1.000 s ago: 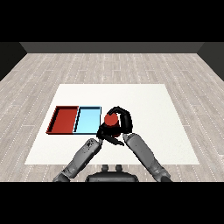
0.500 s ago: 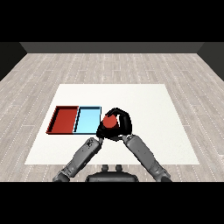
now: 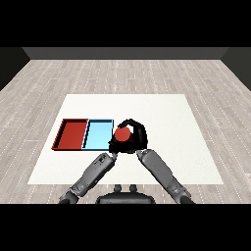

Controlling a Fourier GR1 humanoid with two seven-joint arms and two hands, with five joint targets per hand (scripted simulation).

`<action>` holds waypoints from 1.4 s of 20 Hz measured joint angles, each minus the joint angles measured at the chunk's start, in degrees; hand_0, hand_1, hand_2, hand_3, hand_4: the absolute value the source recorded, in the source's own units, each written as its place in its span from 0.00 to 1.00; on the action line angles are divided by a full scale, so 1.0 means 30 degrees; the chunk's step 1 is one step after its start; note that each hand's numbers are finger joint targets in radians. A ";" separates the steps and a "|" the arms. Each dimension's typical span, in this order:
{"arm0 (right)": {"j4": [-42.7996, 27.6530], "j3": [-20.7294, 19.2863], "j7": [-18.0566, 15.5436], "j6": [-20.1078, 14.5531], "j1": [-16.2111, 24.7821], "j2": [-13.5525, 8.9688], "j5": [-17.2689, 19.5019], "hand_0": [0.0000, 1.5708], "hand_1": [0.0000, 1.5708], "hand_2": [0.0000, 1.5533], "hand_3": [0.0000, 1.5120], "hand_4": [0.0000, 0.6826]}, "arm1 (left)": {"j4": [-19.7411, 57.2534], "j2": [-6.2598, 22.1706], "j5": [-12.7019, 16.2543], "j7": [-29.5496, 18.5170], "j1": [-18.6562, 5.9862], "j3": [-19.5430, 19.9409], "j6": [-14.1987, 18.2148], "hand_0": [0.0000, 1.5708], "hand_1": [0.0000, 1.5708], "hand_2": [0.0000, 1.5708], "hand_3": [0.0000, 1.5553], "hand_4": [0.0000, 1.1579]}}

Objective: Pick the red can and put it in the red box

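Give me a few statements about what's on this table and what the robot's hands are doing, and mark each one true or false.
1. The red can is held in the right hand. True.
2. The red can already lies inside the red tray. False: it is in the hand, just right of the light blue tray.
3. The red tray lies to the left of the light blue tray. True.
4. The trays sit at opposite ends of the white table. False: they lie side by side.
5. The left hand rests on the red tray. False: it is near the can, off both trays.
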 measured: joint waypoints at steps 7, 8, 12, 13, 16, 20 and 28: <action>-0.0053 -0.0053 0.0456 -0.0128 -0.0387 0.0090 -0.0003 0.91 0.91 0.87 0.85 0.25 | -0.0304 -0.0009 -0.0313 0.0014 0.0211 0.0661 -0.0111 1.00 1.00 1.00 0.96 0.98; 0.0078 -0.0086 0.0502 -0.0229 -0.0538 0.0108 -0.0099 0.70 0.70 0.66 0.49 0.00 | -0.0527 -0.0018 -0.0542 0.0144 0.0400 0.0601 0.0049 1.00 1.00 1.00 0.96 0.98; 0.0255 0.0317 0.1508 0.0215 -0.0220 -0.0016 0.0958 0.00 0.00 0.00 0.00 0.00 | -0.0227 -0.0081 -0.0529 -0.0171 0.0428 0.0571 0.0314 1.00 1.00 1.00 0.96 0.97; 0.0257 0.0316 0.1724 0.0396 -0.0143 -0.0009 0.1219 0.00 0.00 0.00 0.00 0.00 | -0.0208 -0.0087 -0.0537 -0.0182 0.0425 0.0572 0.0347 1.00 1.00 1.00 0.96 0.97; -0.0049 0.0199 0.2190 0.0952 0.0278 -0.0010 0.1831 0.00 0.00 0.00 0.00 0.00 | -0.0337 -0.0091 -0.0711 0.0052 0.0348 0.0615 0.0336 1.00 1.00 1.00 0.96 0.97; -0.0118 -0.0234 0.2417 0.1076 0.0126 0.0133 0.2246 0.00 0.00 0.00 0.00 0.00 | -0.0762 -0.0147 -0.1360 0.0454 0.0654 0.0655 0.0579 1.00 1.00 1.00 0.97 0.98; -0.0982 -0.0896 0.3260 0.0745 0.0609 -0.0008 0.2895 0.00 0.00 0.00 0.00 0.00 | -0.0063 -0.0153 -0.1160 -0.0537 0.0616 0.0967 0.0004 1.00 1.00 1.00 0.96 0.98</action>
